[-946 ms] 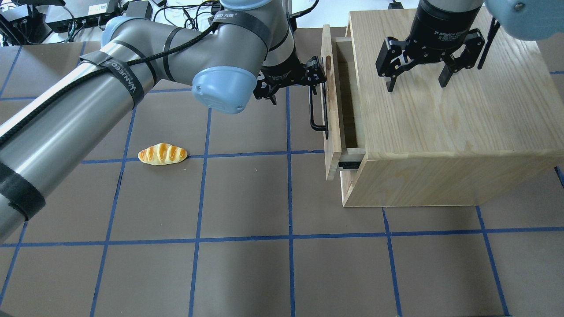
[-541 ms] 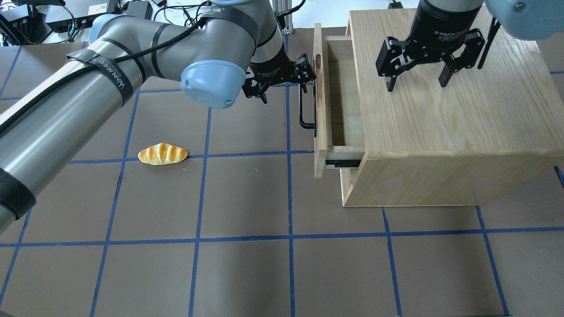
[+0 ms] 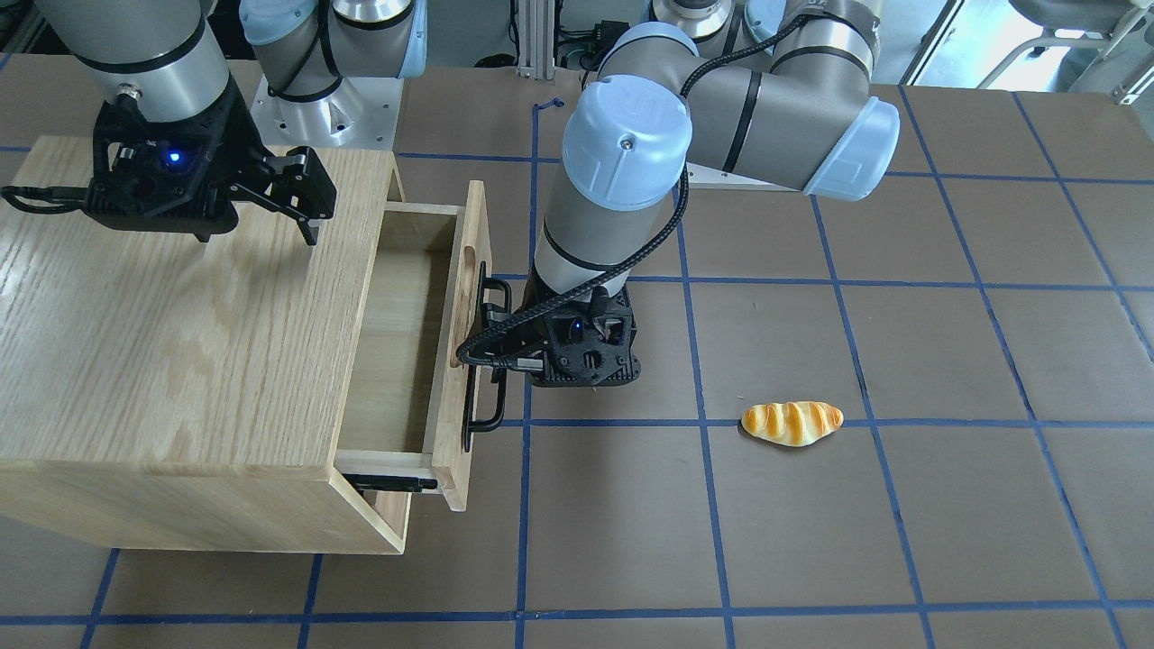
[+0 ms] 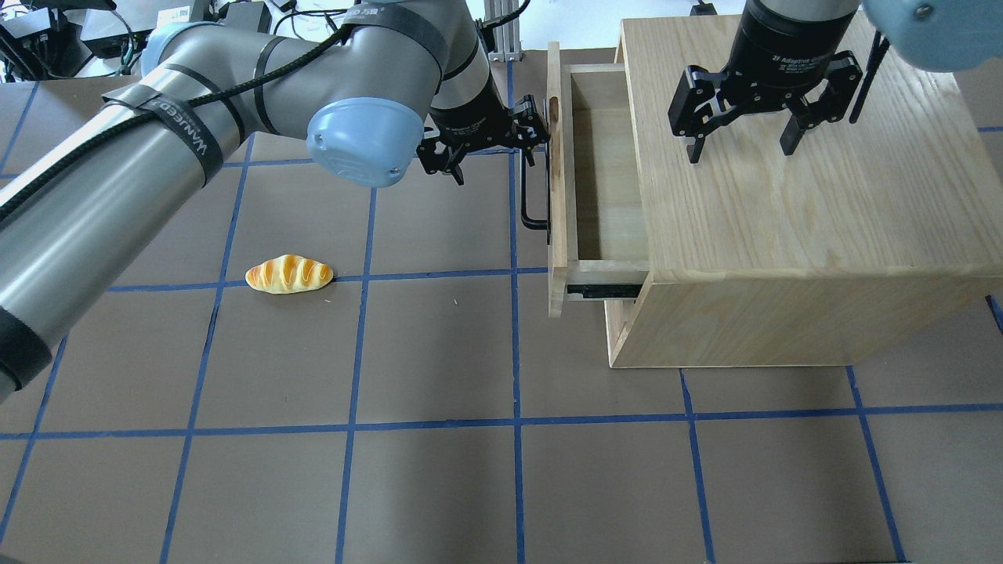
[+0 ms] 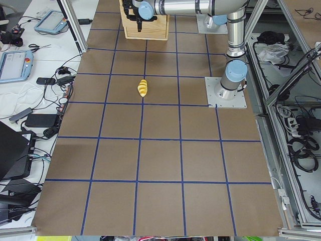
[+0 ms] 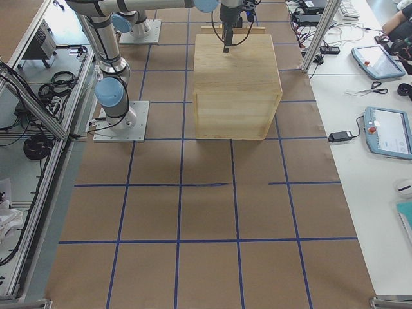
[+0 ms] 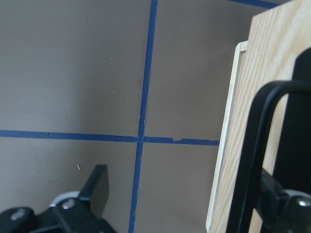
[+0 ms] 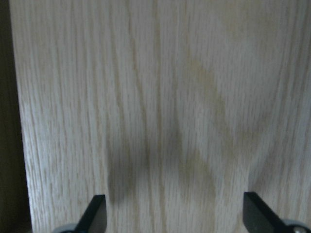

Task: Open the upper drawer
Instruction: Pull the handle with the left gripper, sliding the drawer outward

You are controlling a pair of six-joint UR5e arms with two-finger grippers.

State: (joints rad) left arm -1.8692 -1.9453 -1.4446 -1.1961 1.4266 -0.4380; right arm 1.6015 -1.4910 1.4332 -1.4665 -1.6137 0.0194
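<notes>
Partly open, the upper drawer juts from the front of a light wood cabinet that stands on a brown table gridded with blue tape. The drawer's pale wooden floor is in view, and a black slide rail shows along its side, between the front panel and the cabinet body. A long black bar handle runs along the front panel. The left gripper is at the handle's middle with its jaws apart. One finger is tucked between bar and panel, and the other points away from the cabinet. The right gripper hangs over the cabinet's top, jaws spread wide and holding nothing. A small golden bread roll lies on the table, well out from the cabinet's front.
</notes>
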